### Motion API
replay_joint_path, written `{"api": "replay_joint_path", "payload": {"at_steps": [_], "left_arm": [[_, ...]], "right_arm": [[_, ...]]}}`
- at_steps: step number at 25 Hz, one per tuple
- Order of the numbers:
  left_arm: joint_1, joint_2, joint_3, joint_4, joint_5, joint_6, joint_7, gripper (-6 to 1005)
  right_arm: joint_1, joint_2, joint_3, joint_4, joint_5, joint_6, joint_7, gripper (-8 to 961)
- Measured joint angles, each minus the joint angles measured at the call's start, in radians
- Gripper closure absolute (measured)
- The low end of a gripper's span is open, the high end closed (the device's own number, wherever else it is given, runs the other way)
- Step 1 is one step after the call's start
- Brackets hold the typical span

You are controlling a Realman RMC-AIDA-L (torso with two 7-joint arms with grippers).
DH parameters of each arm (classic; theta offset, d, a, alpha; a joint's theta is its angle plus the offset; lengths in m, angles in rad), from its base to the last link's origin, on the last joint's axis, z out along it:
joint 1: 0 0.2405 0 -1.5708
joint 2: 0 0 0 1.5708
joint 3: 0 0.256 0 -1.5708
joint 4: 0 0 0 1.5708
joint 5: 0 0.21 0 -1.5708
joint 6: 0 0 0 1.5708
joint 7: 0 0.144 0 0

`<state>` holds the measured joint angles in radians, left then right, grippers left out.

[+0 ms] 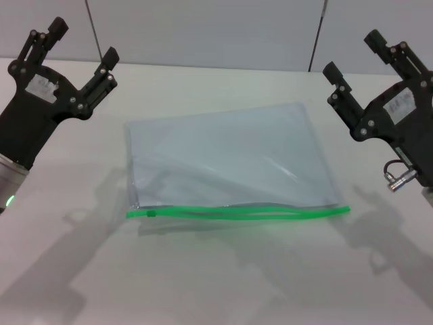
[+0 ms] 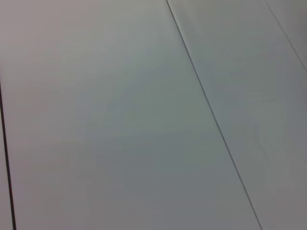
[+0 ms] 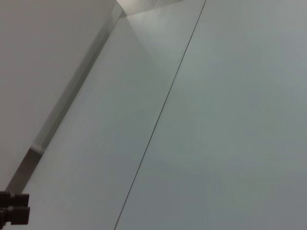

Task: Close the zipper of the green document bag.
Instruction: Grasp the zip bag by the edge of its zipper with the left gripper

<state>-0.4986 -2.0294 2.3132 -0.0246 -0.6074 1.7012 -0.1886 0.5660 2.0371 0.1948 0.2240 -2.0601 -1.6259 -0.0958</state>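
Observation:
The green document bag (image 1: pixel 223 159) lies flat in the middle of the white table, a translucent pale blue-grey pouch. Its zipper (image 1: pixel 237 212) is a bright green strip along the edge nearest me, its two halves slightly parted along the middle. The small slider tab (image 1: pixel 151 214) sits near the strip's left end. My left gripper (image 1: pixel 84 42) hovers raised at the far left, open and holding nothing. At the far right, my right gripper (image 1: pixel 352 51) is also raised and open. Both are well apart from the bag. The wrist views show mostly grey wall panels.
The white table (image 1: pixel 216 284) extends all around the bag. A grey panelled wall (image 1: pixel 203 27) stands behind the table's far edge. A dark piece of hardware (image 3: pixel 13 214) shows at one corner of the right wrist view.

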Motion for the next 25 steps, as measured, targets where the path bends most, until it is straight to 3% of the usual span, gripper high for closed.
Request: {"api": "replay_joint_path", "payload": {"at_steps": [25], "left_arm": [[0.0, 0.0, 0.0, 0.0, 0.0, 0.0, 0.0, 156]], "right_arm": [[0.0, 0.0, 0.0, 0.0, 0.0, 0.0, 0.002, 332]]}}
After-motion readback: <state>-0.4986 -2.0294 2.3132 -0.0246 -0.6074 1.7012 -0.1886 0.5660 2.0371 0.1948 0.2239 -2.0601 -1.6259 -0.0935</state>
